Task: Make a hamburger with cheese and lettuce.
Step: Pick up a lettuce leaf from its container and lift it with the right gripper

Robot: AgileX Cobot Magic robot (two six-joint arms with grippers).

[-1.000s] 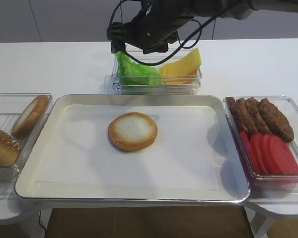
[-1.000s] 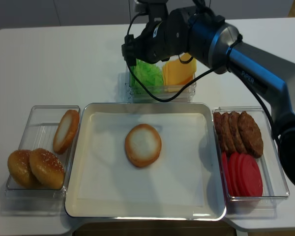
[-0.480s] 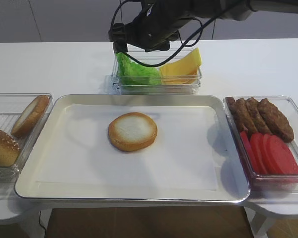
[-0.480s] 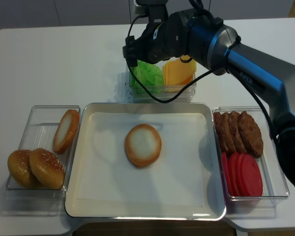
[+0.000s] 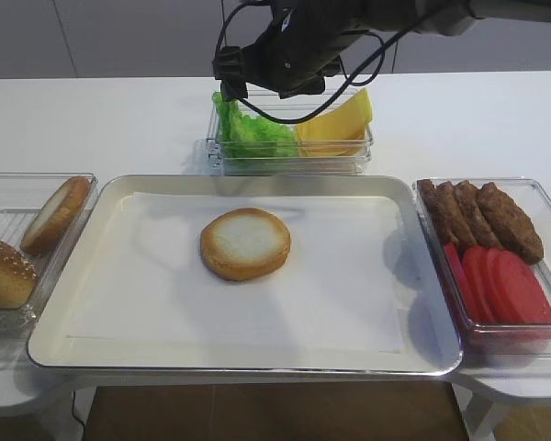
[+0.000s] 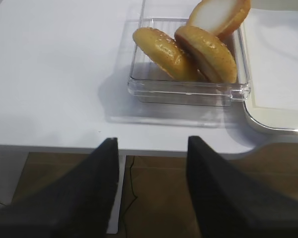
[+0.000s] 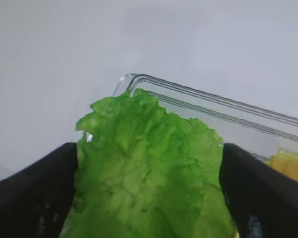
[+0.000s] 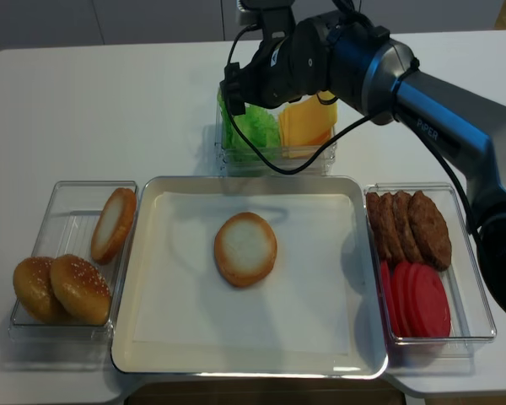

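Observation:
The hamburger bun half [image 5: 245,243] lies cut face up in the middle of the paper-lined tray [image 5: 64,354]; it also shows in the realsense view [image 8: 245,249]. The green lettuce [image 5: 253,133] and the yellow cheese slices [image 5: 335,124] stand in a clear box [image 5: 289,165] behind the tray. My right gripper [image 8: 234,91] reaches into the box's left end. In the right wrist view its gripper [image 7: 148,148] is wide open, with the lettuce [image 7: 149,168] between the fingers. Cheese [image 7: 290,166] shows at the right edge. My left gripper [image 6: 150,144] is open and empty, off the table's front left edge.
A clear box on the left holds sesame bun tops [image 5: 0,271] and a leaning bun half [image 5: 55,213]; it also shows in the left wrist view [image 6: 188,89]. A clear box on the right holds brown patties [image 5: 482,216] and red tomato slices [image 5: 505,285].
My right gripper has shifted slightly to the right over the lettuce end of the box. The bun half and the other things have not moved.

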